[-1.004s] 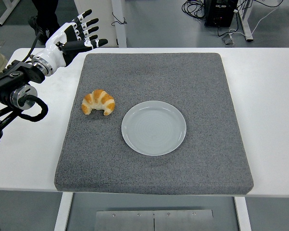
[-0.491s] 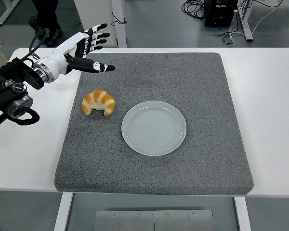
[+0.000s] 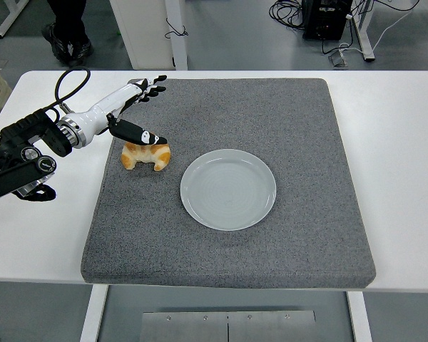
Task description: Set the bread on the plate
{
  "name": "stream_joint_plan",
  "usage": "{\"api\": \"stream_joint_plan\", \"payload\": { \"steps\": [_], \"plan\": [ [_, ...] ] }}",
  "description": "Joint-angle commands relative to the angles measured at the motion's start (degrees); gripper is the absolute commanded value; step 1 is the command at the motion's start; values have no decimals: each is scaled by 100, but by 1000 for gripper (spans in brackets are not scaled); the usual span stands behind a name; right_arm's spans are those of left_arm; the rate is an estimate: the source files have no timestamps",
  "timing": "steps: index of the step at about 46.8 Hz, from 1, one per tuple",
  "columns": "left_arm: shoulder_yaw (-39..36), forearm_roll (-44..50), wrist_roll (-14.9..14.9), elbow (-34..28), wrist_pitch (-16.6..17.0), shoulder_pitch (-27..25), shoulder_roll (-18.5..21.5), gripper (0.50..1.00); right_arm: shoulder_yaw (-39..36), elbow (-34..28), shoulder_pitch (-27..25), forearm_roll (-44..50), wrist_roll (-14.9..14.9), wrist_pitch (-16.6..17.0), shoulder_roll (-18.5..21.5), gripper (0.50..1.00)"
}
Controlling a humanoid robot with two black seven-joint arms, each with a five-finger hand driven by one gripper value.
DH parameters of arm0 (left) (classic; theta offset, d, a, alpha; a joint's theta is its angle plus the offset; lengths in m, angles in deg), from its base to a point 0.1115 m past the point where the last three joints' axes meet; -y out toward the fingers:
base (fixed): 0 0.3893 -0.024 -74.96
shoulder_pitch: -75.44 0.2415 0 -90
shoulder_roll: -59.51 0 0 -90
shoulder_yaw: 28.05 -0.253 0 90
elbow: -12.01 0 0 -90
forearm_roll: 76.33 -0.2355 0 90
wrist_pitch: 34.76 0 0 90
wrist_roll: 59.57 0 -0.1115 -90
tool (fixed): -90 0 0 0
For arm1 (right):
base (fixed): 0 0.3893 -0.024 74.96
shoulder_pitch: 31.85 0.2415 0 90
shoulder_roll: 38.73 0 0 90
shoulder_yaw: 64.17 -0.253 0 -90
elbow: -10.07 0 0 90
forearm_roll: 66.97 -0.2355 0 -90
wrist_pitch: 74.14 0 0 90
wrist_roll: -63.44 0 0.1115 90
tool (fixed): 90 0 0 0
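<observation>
Bread (image 3: 147,155), a croissant, is lying on the grey mat (image 3: 271,114) just left of the plate (image 3: 228,189), not touching it. Prob light, soft, flaky, so best gripping gently across the thick middle. Left hand (image 3: 132,107) is hovering over it w/ fingers spread wide, thumb at its top, holding nothing.

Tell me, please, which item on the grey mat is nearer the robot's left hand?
The golden croissant, just under the left hand; the round white plate lies apart, to its right.

Grey floor (image 3: 228,35) — cables (image 3: 285,11), white table (image 3: 399,142)
</observation>
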Motion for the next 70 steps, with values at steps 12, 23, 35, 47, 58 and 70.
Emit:
{"api": "stream_joint_plan", "payload": {
  "steps": [12, 23, 35, 47, 58, 70],
  "plan": [
    [-382, -540, -73, 297, 215, 72, -68, 971, 0, 0, 0, 0, 4, 0, 0, 1000],
    [-496, -751, -267, 666, 303, 125, -244, 969, 0, 0, 0, 0, 4, 0, 0, 1000],
    [-628, -742, -267, 526, 303, 125, -235, 969, 0, 0, 0, 0, -5, 0, 0, 1000],
    [-707, -926, -275, 543, 347, 134, -217, 969, 0, 0, 0, 0, -5, 0, 0, 1000],
    [-742, -1173, -267, 649, 382, 143, -253, 968, 0, 0, 9, 0, 4, 0, 0, 1000],
    [-743, -1164, -267, 886, 426, 143, -288, 968, 0, 0, 0, 0, -5, 0, 0, 1000]
  ]
}}
